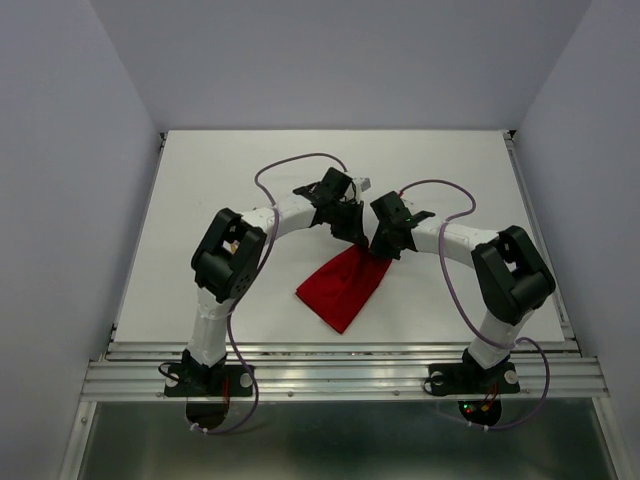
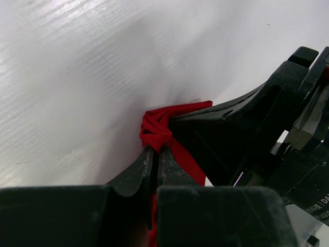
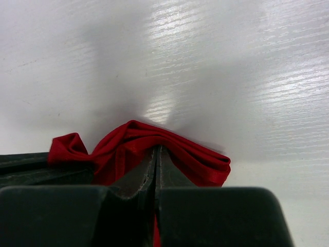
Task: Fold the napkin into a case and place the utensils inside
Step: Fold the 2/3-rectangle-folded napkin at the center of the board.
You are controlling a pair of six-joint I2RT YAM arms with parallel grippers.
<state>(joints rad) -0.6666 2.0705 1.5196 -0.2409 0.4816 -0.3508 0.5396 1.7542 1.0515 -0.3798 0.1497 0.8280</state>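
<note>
The red napkin (image 1: 342, 286) lies as a broad rectangle over the table's middle, its far end lifted by both grippers and its near end resting on the table. My left gripper (image 1: 357, 240) is shut on the napkin's far edge, seen in the left wrist view (image 2: 156, 147) with cloth (image 2: 157, 127) bunched at the tips. My right gripper (image 1: 380, 250) is shut on the same edge right beside it, seen in the right wrist view (image 3: 156, 149) with cloth (image 3: 193, 157) folded over the tips. The knife and fork are out of view. No case shows.
The white table (image 1: 200, 200) has raised rails along its left and right sides and an aluminium frame (image 1: 340, 375) at the near edge. Purple cables (image 1: 290, 163) loop above both arms. Grey walls close in the back and sides.
</note>
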